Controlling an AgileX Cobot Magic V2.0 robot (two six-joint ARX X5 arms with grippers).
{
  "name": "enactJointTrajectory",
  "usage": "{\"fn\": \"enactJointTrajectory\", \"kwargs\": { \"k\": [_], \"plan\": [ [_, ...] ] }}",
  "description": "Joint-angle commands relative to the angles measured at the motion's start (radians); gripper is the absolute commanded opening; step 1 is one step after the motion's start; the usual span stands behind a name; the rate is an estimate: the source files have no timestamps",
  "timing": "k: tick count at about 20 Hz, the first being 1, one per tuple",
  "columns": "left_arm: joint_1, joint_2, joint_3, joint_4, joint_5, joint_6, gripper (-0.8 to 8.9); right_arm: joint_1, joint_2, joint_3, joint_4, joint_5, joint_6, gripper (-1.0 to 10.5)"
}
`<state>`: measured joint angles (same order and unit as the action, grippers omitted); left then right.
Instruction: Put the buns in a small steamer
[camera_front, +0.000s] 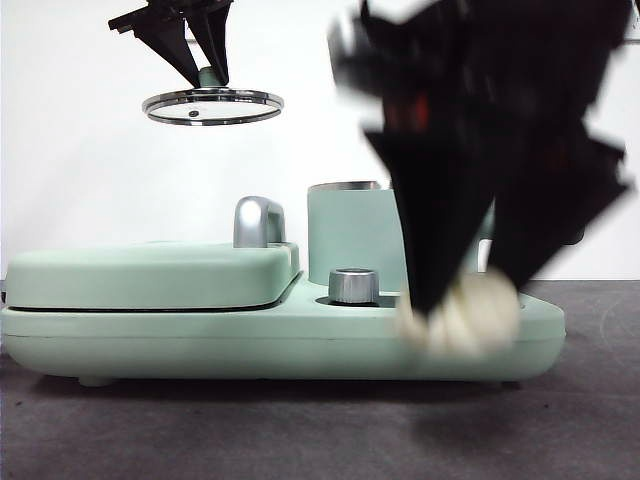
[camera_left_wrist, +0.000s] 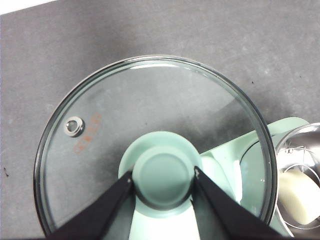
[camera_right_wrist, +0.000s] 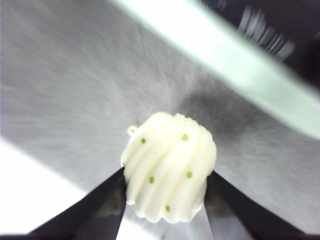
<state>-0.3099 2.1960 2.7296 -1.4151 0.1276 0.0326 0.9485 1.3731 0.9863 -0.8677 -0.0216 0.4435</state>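
Note:
My right gripper (camera_right_wrist: 165, 185) is shut on the ridged shell-shaped bun (camera_right_wrist: 169, 167) with tiny green dots. In the front view this gripper (camera_front: 465, 310) is big, dark and blurred, holding the bun (camera_front: 470, 315) in the air in front of the appliance's right end. My left gripper (camera_left_wrist: 163, 175) is shut on the green knob of the glass lid (camera_left_wrist: 150, 130) and holds the lid (camera_front: 212, 105) high at upper left. The mint-green small steamer (camera_front: 352, 235) stands open behind the right gripper. The plain cream bun (camera_left_wrist: 300, 195) lies inside it.
The flat wide green griddle section (camera_front: 150, 275) with a chrome handle (camera_front: 258, 220) fills the left of the appliance. A chrome dial (camera_front: 354, 285) sits on the base in front of the steamer. Dark grey table (camera_front: 300, 430) lies in front.

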Motion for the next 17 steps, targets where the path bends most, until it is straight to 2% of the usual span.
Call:
{"fn": "enactJointTrajectory", "kwargs": {
  "k": [1,6,11,17],
  "plan": [
    [-0.005,-0.004,0.042,-0.023,0.005,-0.008,1.20,-0.033,0.012,0.161,-0.151,-0.023,-0.031,2.2],
    [-0.006,-0.004,0.042,-0.023,0.005,-0.008,1.20,-0.196,0.058,0.450,-0.311,-0.039,-0.160,2.2],
    [-0.006,-0.004,0.042,-0.023,0.005,-0.008,1.20,-0.346,0.243,0.690,-0.376,-0.041,-0.294,2.2],
    [-0.006,-0.004,0.042,-0.022,0.005,-0.008,1.20,-0.418,0.450,0.845,-0.362,-0.032,-0.356,2.2]
  ]
}}
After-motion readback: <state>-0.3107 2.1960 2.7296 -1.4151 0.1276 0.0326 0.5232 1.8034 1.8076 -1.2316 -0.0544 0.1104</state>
